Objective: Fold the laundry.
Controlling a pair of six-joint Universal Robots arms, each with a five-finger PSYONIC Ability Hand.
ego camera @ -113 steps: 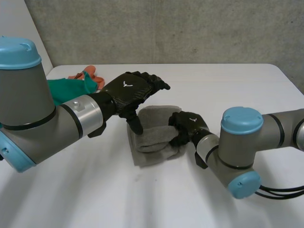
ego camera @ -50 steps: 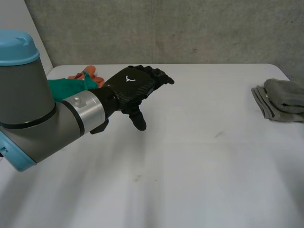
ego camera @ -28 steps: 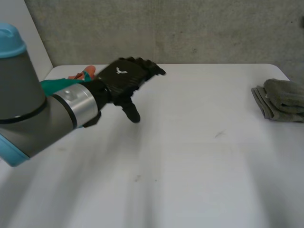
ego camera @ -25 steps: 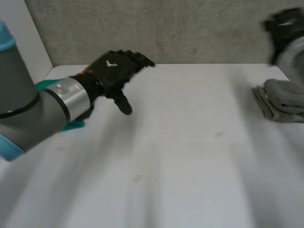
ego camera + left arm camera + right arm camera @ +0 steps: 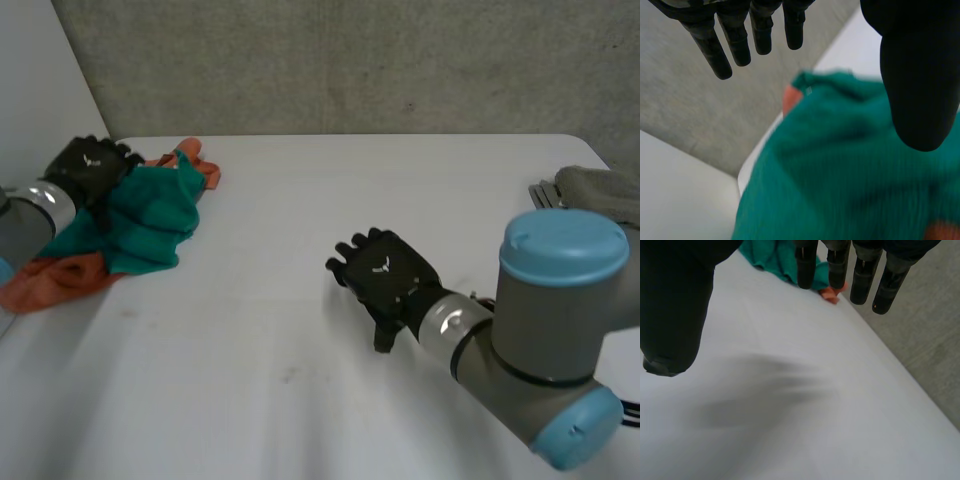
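A crumpled green cloth (image 5: 150, 220) lies at the table's far left on top of an orange cloth (image 5: 55, 280). My left hand (image 5: 88, 165) hovers over the green cloth's left edge, fingers straight and open; in the left wrist view the green cloth (image 5: 850, 165) spreads below its fingers (image 5: 735, 40), with a bit of orange cloth (image 5: 790, 99) beside it. My right hand (image 5: 388, 280) is open above bare table near the middle; its wrist view looks past its fingers (image 5: 840, 262) to the green cloth (image 5: 775, 257). A folded grey towel (image 5: 600, 190) rests at the right edge.
The white table (image 5: 300, 350) runs to a grey concrete wall at the back. My right arm's elbow (image 5: 555, 330) stands large at the front right, partly in front of the grey towel.
My left hand has swung from the table's middle out to the green cloth at the far left. My right hand has come from the grey towel's side to the middle of the table.
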